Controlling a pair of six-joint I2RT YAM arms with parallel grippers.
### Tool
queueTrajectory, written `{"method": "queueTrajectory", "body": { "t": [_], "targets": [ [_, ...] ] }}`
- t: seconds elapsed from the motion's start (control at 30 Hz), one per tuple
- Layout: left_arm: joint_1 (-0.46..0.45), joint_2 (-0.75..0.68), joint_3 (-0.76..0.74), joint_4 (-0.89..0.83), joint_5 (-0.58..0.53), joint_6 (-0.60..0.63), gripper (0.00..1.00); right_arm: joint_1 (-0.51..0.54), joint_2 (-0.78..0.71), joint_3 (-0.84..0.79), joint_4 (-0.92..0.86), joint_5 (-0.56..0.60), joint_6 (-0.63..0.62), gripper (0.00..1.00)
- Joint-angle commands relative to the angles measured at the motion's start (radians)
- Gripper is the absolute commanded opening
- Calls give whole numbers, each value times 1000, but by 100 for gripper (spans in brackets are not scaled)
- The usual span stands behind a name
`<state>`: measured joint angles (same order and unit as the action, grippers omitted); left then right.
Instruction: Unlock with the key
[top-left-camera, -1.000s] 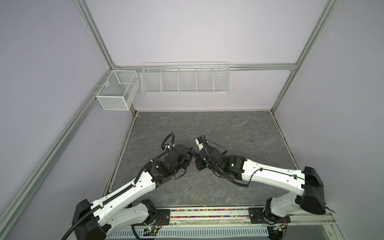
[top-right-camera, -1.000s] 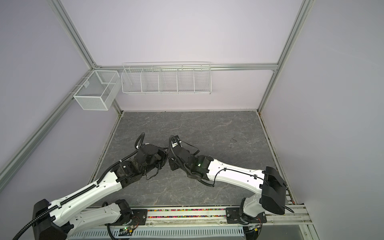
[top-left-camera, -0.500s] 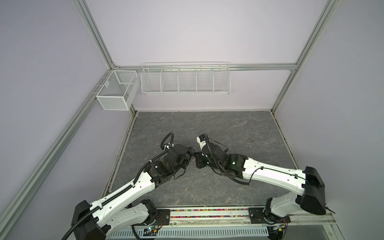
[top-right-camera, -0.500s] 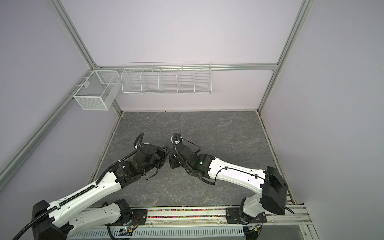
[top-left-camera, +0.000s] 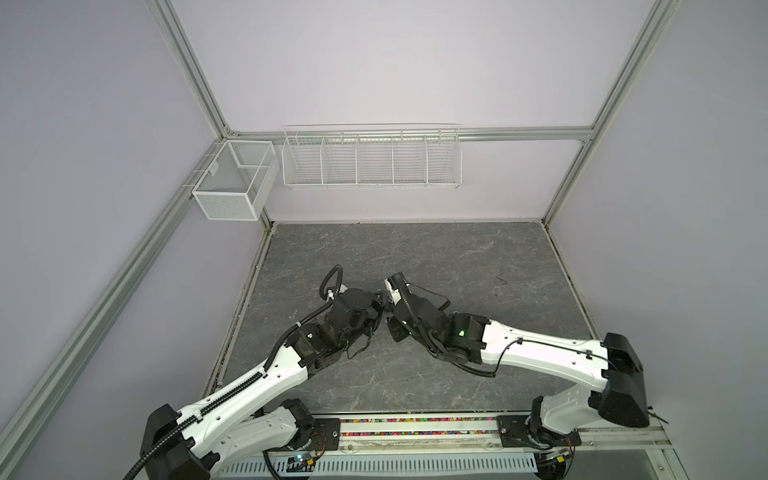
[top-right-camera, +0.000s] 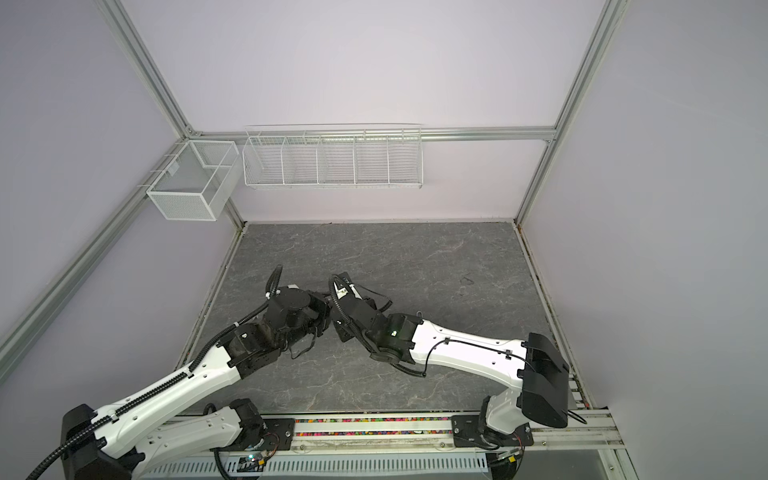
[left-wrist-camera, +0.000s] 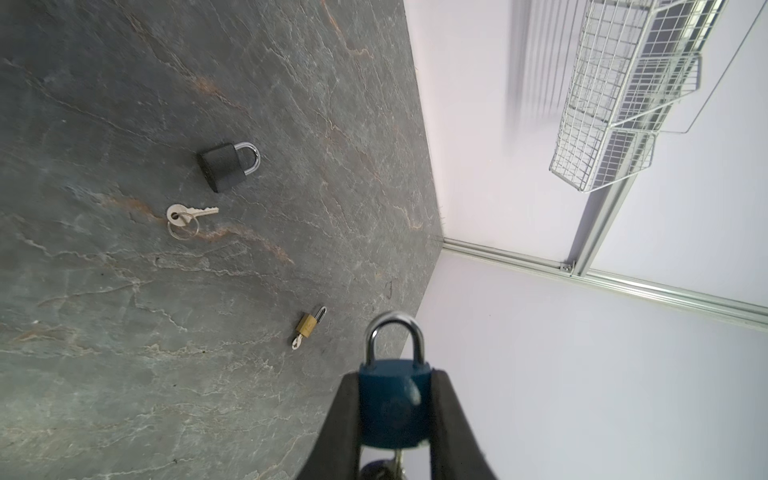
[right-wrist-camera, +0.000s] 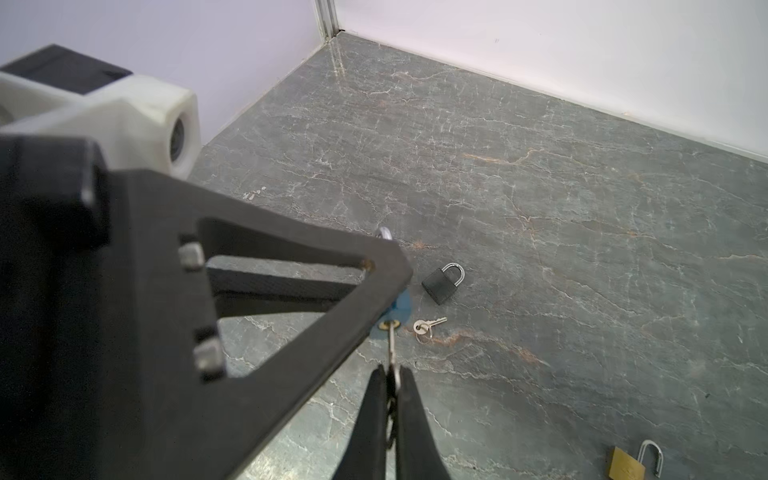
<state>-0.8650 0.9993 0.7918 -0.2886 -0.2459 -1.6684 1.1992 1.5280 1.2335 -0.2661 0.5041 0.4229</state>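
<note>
key (right-wrist-camera: 391, 345) is pinched by its head in the right gripper (right-wrist-camera: 392, 376), whose jaws are pressed together on it. its blade runs straight away from that claw into the brass keyhole (right-wrist-camera: 388, 325) at the bottom of the blue padlock (left-wrist-camera: 394, 407). the left gripper (left-wrist-camera: 395, 376) is clamped on the two edges of the padlock's body and holds it off the table (left-wrist-camera: 124, 332), with the shackle (left-wrist-camera: 394, 332) pointing away from the right arm. shackle, body, key and right claw thus lie on one line, end to end. both shackle legs sit in the body, so the lock reads as not yet open. the coming move is judged to be a twist of the right wrist about the key's long axis, with the left holding the body against the turn. how deep the blade sits cannot be told. a black padlock (left-wrist-camera: 226, 166), a loose key (left-wrist-camera: 183, 216) and a brass padlock (left-wrist-camera: 309, 323) lie on the table, apart from both claws.
</note>
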Motion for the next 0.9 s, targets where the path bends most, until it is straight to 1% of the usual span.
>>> {"method": "queueTrajectory", "body": {
  "t": [0.0, 0.03, 0.1, 0.17, 0.27, 0.3, 0.37, 0.47, 0.57, 0.63, 0.7, 0.77, 0.87],
  "targets": [
    [-37, -7, 8, 103, 166, -35, 0, -6, 44, 35, 185, -234, 60, 6],
    [-36, -8, 7, 108, 168, -34, 0, -18, 45, 34, 210, -293, 109, 6],
    [-35, -15, 2, 111, 166, -27, 0, -36, 52, 39, 230, -365, 179, 6],
    [-31, -25, -13, 113, 165, -24, 0, -49, 53, 40, 243, -399, 221, 6],
    [-20, -47, -43, 120, 165, -15, 0, -86, 40, 7, 328, -513, 296, 6],
    [-13, -57, -49, 109, 165, -9, 0, -89, 36, 4, 327, -524, 314, 6],
    [3, -73, -58, 100, 168, 6, 0, -89, 27, 6, 291, -511, 302, 6],
    [20, -92, -71, 106, 176, 22, 0, -79, 20, 2, 234, -460, 265, 6],
    [40, -96, -93, 149, 204, 22, 0, -77, 18, -8, 222, -464, 262, 7],
    [49, -102, -99, 150, 211, 35, 0, -79, 3, -26, 227, -469, 273, 6],
    [58, -112, -102, 136, 211, 47, 0, -87, -22, -67, 271, -488, 306, 6],
    [65, -124, -104, 106, 201, 54, 0, -95, -37, -80, 275, -491, 337, 6],
    [77, -139, -111, 74, 190, 49, 0, -93, -51, -86, 269, -478, 326, 7]
  ]
}}
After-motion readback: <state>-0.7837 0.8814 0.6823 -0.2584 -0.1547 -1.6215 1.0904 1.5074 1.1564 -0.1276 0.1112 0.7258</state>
